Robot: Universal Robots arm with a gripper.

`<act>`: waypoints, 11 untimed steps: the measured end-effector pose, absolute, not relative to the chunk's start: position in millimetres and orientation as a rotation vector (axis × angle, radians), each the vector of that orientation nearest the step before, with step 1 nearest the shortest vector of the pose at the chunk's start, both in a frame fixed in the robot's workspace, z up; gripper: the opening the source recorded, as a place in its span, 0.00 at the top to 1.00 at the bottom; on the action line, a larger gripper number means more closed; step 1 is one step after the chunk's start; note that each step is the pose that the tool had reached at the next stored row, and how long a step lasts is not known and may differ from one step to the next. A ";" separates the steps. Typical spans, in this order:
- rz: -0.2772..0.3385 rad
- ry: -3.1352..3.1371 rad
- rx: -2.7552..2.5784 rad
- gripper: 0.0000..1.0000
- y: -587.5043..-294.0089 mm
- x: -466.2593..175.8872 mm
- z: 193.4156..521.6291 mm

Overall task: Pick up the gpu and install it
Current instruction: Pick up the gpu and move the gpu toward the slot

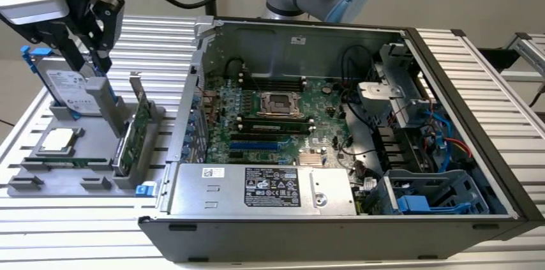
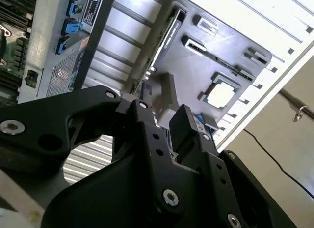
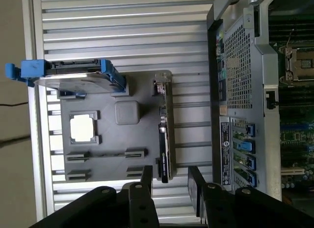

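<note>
One narrow worktop (image 3: 191,115) strip parts the gpu (image 3: 165,139), upright at the tray's (image 3: 113,154) edge, from the computer case (image 3: 235,66); end effector (image 3: 170,184) open, empty; exterior view adds the motherboard (image 1: 323,101).

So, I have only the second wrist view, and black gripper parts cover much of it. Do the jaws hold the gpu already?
Observer: No. In the first wrist view the gripper has its jaws apart, gripping nothing; the gpu stands on edge in the grey holder.
Operator: And is the gripper low, close to the holder?
Observer: No. In the exterior view the gripper hangs well above the holder and touches nothing.
</note>
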State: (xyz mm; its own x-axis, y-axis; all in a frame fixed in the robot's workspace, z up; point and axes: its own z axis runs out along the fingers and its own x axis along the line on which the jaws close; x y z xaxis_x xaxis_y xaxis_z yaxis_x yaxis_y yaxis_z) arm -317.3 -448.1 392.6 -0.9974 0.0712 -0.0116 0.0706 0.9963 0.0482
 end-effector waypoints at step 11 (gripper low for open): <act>0.075 3.125 0.111 0.00 -448.0 -317.3 389.3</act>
